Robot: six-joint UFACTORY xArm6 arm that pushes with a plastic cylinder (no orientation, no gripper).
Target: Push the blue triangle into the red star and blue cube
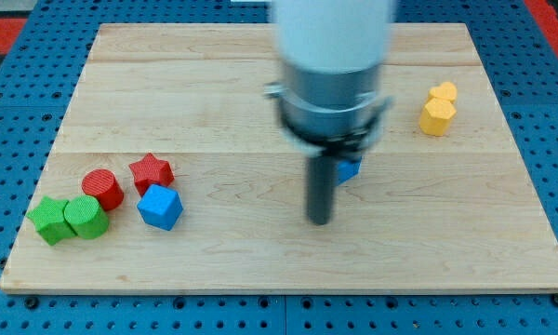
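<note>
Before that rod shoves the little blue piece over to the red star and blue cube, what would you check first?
1. Small blue triangle block located: ok, though mostly hidden behind the rod.
2. My tip on the triangle's far side from the targets: not ok; it sits below-left of it.
3. Red star block and blue cube block close together: ok.
4. Path leftward free of blocks: ok.
5. Tip touching the triangle: cannot tell.

- Near the view's bottom left you have a red cylinder standing on the wooden board.
- Just below it sit a green cylinder and a green star, touching each other side by side.
- At the view's upper right you see two yellow blocks pressed together, their shapes hard to tell.
- Around the board lies a blue pegboard.
</note>
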